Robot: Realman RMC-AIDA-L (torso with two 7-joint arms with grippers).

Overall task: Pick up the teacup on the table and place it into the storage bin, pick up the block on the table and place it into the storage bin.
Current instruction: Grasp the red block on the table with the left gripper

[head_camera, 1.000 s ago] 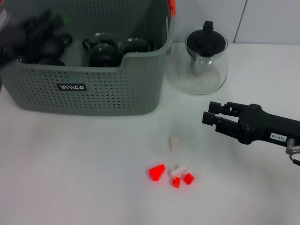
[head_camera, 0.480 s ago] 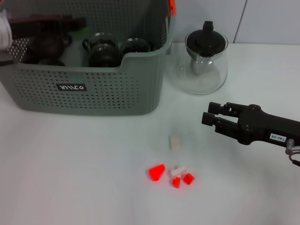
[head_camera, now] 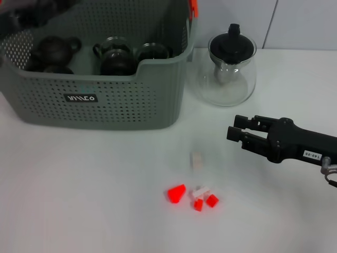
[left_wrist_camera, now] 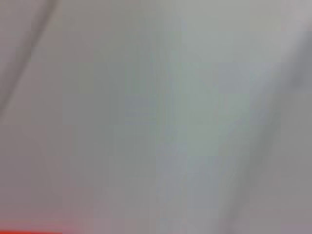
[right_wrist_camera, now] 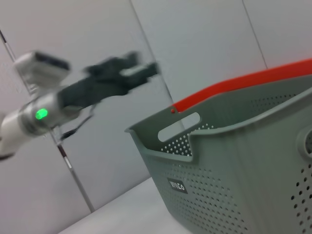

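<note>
Head view: the right pincer (head_camera: 235,134) is held low over the white bench (head_camera: 79,184), its black fingers set slightly apart with nothing between them, pointed toward the middle of the bench. Just beyond its tips a small pale beige block (head_camera: 196,159) is seen standing alone on the bench, and nearer the camera a loose cluster of red and white blocks (head_camera: 196,195) is laid out, the largest red wedge a little apart from the rest. Behind the pincer a clear glass teapot with a black lid (head_camera: 229,66) is parked beside the large grey-green perforated storage bin (head_camera: 100,100), which sits at the rear left with dark teapots and glass cups already inside. No teacup can be made out on the bench itself.

From the right wrist view the left pincer (right_wrist_camera: 146,68) is shown raised high above the bin's red-clipped rim; whether its fingers are spread cannot be told.

The block step looks to be in hand. A clean grasp would be served by lining the fingers up on either side of the lone beige block, descending squarely, and closing only once the block is centred, so that the nearby cluster is not nudged.
</note>
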